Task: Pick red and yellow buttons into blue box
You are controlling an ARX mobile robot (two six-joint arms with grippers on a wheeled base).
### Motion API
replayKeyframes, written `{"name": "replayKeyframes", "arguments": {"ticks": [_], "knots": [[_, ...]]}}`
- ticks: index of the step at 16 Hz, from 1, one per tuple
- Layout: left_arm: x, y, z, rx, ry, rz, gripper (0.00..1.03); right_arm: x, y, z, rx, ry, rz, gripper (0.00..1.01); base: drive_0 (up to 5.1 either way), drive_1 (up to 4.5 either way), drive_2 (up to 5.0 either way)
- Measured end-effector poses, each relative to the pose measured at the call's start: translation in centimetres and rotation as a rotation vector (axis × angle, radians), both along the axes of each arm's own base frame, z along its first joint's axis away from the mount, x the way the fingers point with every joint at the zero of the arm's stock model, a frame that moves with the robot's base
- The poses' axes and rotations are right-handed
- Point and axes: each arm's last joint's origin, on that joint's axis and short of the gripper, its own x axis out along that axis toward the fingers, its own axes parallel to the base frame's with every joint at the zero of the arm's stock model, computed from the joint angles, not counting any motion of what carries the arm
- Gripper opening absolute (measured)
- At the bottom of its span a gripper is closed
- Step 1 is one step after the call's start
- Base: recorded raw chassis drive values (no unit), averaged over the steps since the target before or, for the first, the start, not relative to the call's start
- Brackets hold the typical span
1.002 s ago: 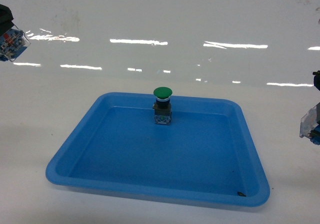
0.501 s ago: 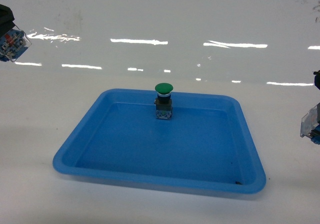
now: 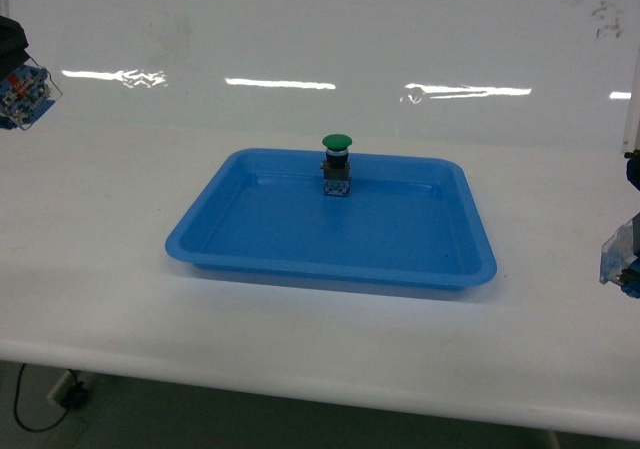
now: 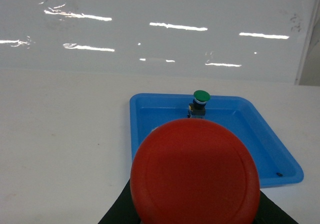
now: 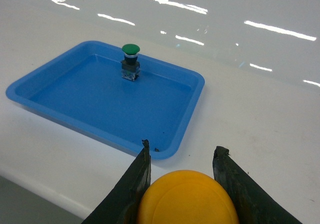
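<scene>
The red button [image 4: 195,176] fills the lower left wrist view, its cap facing the camera, held in my left gripper [image 3: 15,79], whose dark fingers [image 4: 120,215] show beneath the cap. The yellow button [image 5: 187,199] sits between the two black fingers [image 5: 135,184] of my right gripper [image 5: 183,149]. In the head view both grippers hang at the frame's side edges above the table, and each button's clear contact block shows, red button [image 3: 22,94] on the left and yellow button [image 3: 620,254] on the right. The blue box is out of view.
A shallow blue tray [image 3: 230,249] lies mid-table with a green-capped button [image 3: 337,164] standing upright near its far rim. The white table's front edge [image 3: 300,374] shows, with floor and a cable [image 3: 40,404] below. A glossy white wall stands behind.
The head view has drawn back from the table: the tray looks smaller and farther, and the table's front edge and floor have come into sight. Both grippers keep their buttons.
</scene>
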Motion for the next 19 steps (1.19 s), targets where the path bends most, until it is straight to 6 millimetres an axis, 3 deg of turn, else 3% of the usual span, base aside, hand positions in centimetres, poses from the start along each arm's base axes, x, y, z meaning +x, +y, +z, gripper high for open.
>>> {"name": "replayKeyframes", "arguments": {"ticks": [19], "knots": [[0.05,0.12,-0.01,0.001,-0.002,0.009,0.24,0.06,-0.02,-0.06,0.001,-0.001,0.0,0.32,-0.1,-4.34,4.2]]}}
